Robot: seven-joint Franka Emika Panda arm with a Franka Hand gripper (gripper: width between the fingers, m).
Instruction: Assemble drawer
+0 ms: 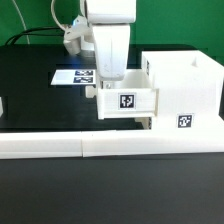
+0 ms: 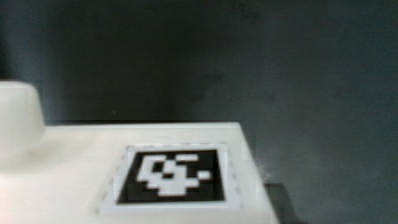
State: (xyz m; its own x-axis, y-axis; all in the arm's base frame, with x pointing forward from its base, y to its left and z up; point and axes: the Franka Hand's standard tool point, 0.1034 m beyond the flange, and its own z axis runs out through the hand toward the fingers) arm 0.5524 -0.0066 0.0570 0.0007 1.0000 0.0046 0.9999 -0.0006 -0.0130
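Observation:
The white drawer case [image 1: 187, 80] stands at the exterior view's right, with a square tag [image 1: 185, 122] on its near side. A white open-top tray [image 1: 140, 102] with a tag [image 1: 127, 100] on its front sticks out of the case's open side, held level above the table. My gripper [image 1: 107, 88] comes straight down onto the tray's outer end and is shut on its wall; the tray's front hides the fingertips. The wrist view shows the tray's tagged face [image 2: 175, 172] very close. The edge of another white part [image 1: 146, 122] shows under the tray.
The marker board [image 1: 72, 76] lies flat on the black table behind my gripper. Long low white rails [image 1: 60, 146] run along the front. A white object [image 2: 15, 120] sits at the edge of the wrist view. A small white piece [image 1: 2, 104] lies at the exterior view's left edge.

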